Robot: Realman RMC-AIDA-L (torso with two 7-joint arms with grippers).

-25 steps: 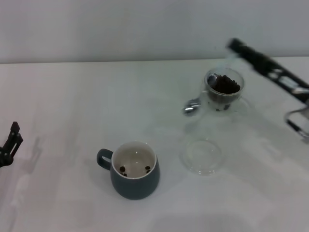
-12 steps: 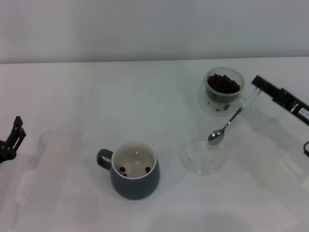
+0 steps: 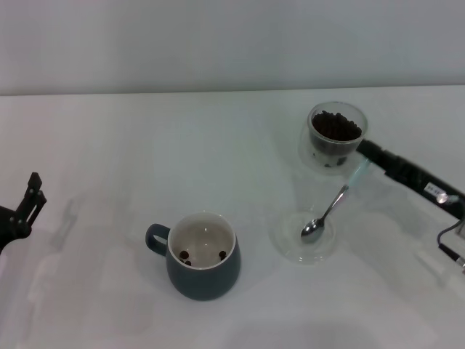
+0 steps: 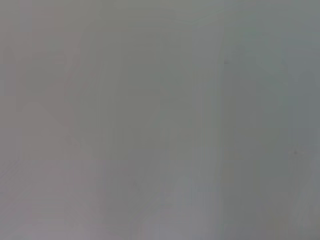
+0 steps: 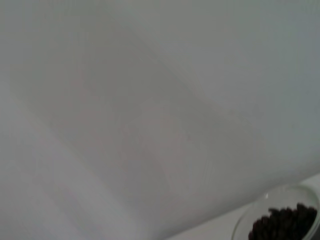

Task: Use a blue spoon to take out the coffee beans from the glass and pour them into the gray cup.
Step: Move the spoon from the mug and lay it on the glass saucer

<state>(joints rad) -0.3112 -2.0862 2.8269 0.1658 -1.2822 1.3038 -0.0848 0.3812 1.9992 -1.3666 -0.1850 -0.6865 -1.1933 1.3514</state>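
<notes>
Head view: I have the right gripper [image 3: 365, 150] clamped on the pale end of the blue spoon [image 3: 330, 209], just beside the glass [image 3: 336, 136] on its near side. The spoon's long axis runs down and toward the robot's left from the jaws, ending with the metal bowl inside the clear saucer [image 3: 304, 237], at or just above its floor; I cannot tell which. I see no beans in the spoon bowl.

The glass holds a dark heap of coffee beans [image 3: 336, 126] and stands upright on the table [image 3: 109, 160], beyond the saucer. The gray cup [image 3: 202, 255] sits well apart to the robot's left of the saucer, handle pointing left, with a few beans on its cream floor.

My reading: the spoon tip points away from the glass, and I am setting the spoon down on the saucer to let it go. The right arm is the nearer one to glass and saucer alike.

Left gripper [image 3: 20, 211] is parked at the table's left edge, well apart from everything; its jaws are open. The right wrist view catches only the glass rim and beans at one corner; the left wrist view shows nothing usable.
</notes>
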